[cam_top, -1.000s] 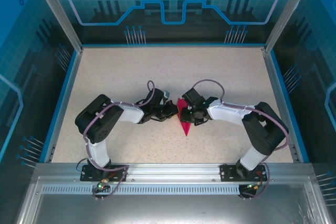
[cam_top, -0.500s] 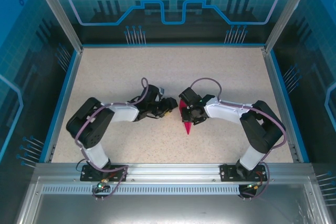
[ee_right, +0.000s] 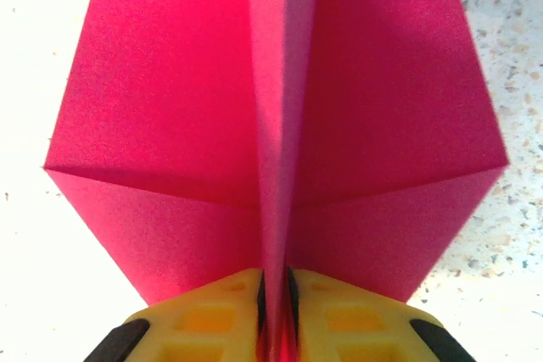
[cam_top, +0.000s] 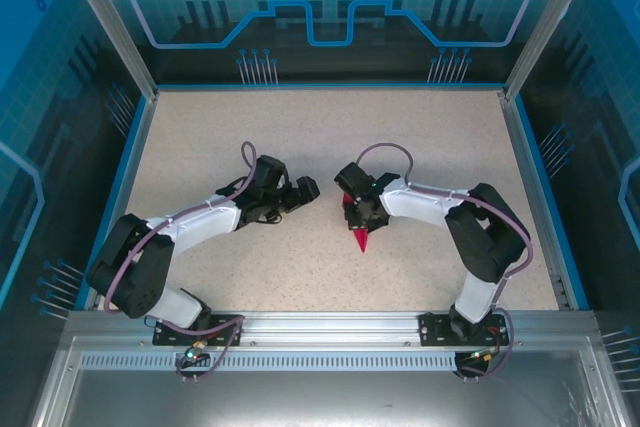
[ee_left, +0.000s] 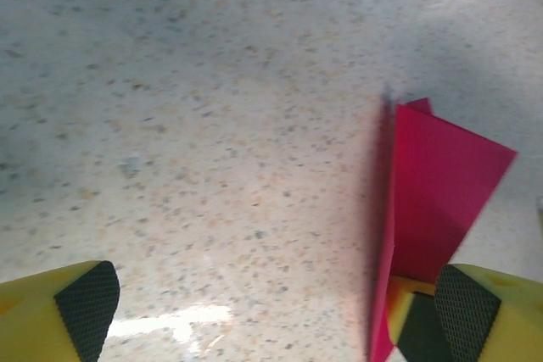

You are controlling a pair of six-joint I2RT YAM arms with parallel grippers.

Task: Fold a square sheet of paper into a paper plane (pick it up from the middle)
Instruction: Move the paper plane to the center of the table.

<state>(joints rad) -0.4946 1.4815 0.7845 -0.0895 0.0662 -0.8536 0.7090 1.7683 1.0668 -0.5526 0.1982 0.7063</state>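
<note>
**Right pincer clamps the plane's centre fold; left pincer stands wide**

Your right gripper (ee_right: pixel 274 294) is closed on the paper plane (ee_right: pixel 161 116). Its two yellow plastic fingers (ee_right: pixel 208 315) are pressed together on the raised centre fold, which stands as a thin upright ridge between them. On either side of that ridge the matte magenta-pink paper spreads into flat wings. Each wing is crossed by one sharp diagonal crease and widens to a blunt corner.

From above, you find the plane near the middle of the table (cam_top: pixel 200 137), a little to the right. It is a narrow dart under the right gripper's head, with its point aimed at the near edge. The tabletop is a pale, speckled, stone-like surface.

Your left gripper (cam_top: pixel 305 190) sits just left of the plane with its jaws spread wide and nothing between them. In its wrist view the black cross-hatched pads (ee_left: pixel 85 303) stand far apart. A slanted panel of the pink paper rises beside the right-hand pad; it may be brushing that pad, but the blur leaves this unclear.
</note>
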